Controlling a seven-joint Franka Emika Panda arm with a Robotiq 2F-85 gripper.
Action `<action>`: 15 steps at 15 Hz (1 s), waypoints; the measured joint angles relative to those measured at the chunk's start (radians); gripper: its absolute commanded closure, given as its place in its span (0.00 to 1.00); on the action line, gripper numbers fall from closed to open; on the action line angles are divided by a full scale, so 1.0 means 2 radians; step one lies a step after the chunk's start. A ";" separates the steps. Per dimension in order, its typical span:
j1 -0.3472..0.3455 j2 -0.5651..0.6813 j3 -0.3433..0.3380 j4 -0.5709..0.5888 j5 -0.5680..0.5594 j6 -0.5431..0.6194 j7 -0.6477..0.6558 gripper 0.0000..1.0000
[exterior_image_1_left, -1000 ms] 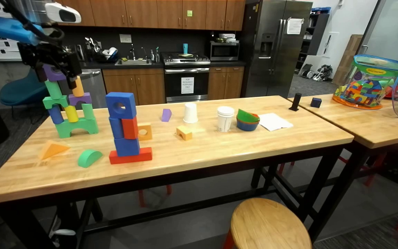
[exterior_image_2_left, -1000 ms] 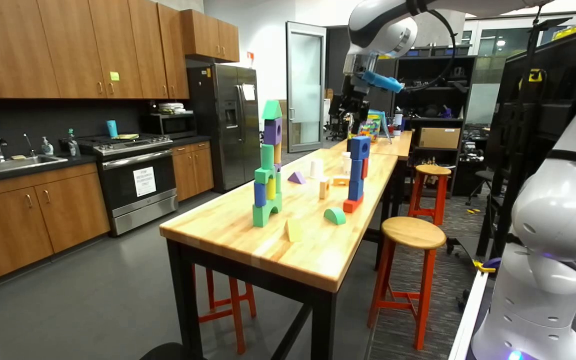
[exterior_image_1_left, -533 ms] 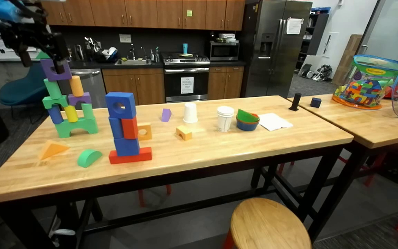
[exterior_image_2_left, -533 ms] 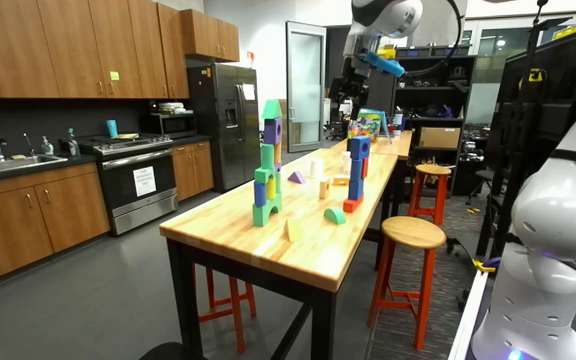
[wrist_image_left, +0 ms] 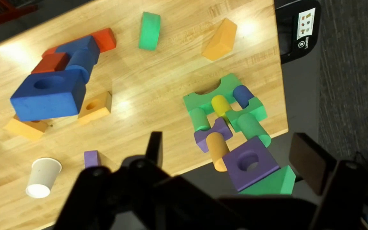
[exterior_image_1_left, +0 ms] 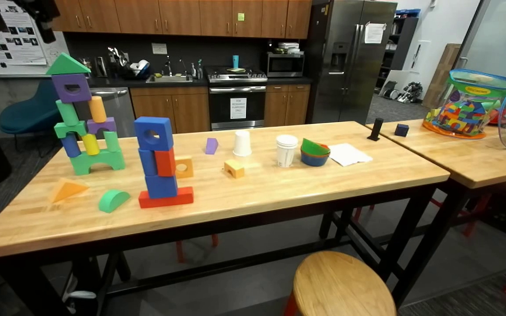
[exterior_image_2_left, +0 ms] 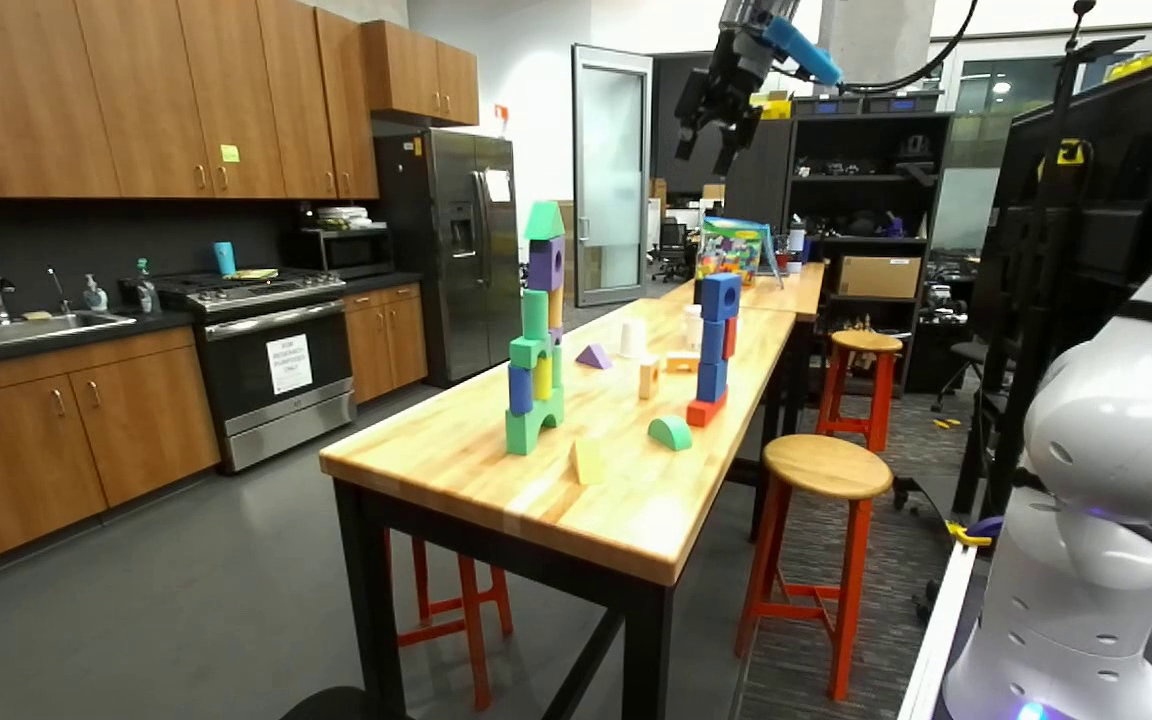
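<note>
Hangs in the air with gripper [wrist_image_left: 233, 156] spread wide apart, higher than the green triangle [exterior_image_1_left: 67, 66] and clear of it. Has that triangle nearest, sitting atop the purple block [wrist_image_left: 260, 151] of a tower [exterior_image_2_left: 534, 320] on the table [exterior_image_1_left: 253, 197]. Farther off on the same table, has an orange wedge [exterior_image_1_left: 68, 189], a half-round [exterior_image_1_left: 113, 201] resting on its flat side, and a blue tower [exterior_image_1_left: 160, 186] on a red base [exterior_image_1_left: 183, 196]. Shows an upturned cup [exterior_image_1_left: 242, 144] beyond that and, farthest, a bag [exterior_image_1_left: 477, 91] on the adjoining table [exterior_image_1_left: 477, 162].

Wooden tabletop [exterior_image_1_left: 253, 193] gleaming; above tabletop, green triangular block [exterior_image_1_left: 67, 65] looking matt, foam-like; on tabletop, upturned cup [exterior_image_1_left: 242, 144] looking papery; beyond tabletop, metal fridge [exterior_image_1_left: 347, 83] shining.
</note>
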 measured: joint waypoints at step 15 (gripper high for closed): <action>-0.004 0.001 -0.001 0.002 0.011 0.022 0.021 0.00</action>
